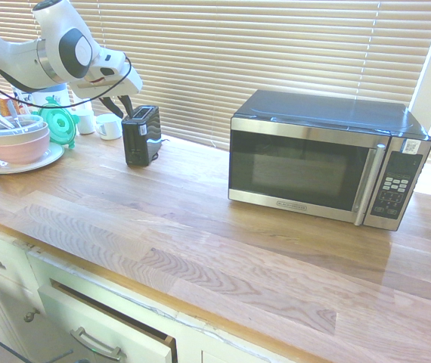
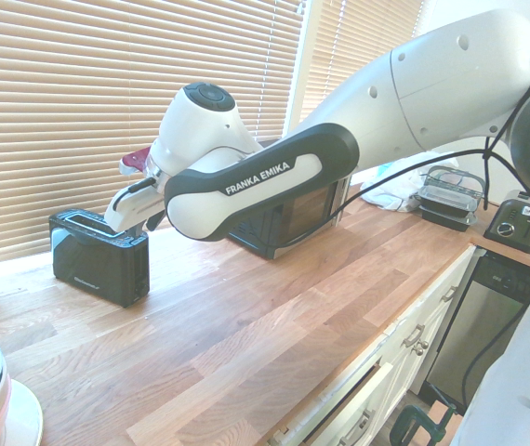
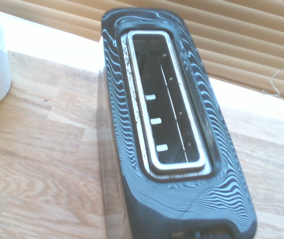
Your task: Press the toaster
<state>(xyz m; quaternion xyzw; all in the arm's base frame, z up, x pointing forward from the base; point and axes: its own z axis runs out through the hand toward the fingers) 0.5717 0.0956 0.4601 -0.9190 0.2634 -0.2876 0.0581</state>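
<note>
The toaster (image 1: 141, 136) is a small black upright box on the wooden counter, in front of the window blinds. It also shows at the left of the second exterior view, toaster (image 2: 98, 255). My gripper (image 1: 119, 107) hangs just above the toaster's end that faces the bowls, tilted, and touches nothing. Its two dark fingers stand a little apart with nothing between them. From the other side, the gripper (image 2: 149, 221) is above the toaster's right end. The wrist view looks down on the toaster (image 3: 167, 124), into its single long slot.
A black-and-silver microwave (image 1: 314, 159) stands to the right of the toaster. Stacked bowls on a plate (image 1: 15, 140), a green item and a white mug (image 1: 110, 127) crowd the left end of the counter (image 1: 200, 249). Blinds close off the back.
</note>
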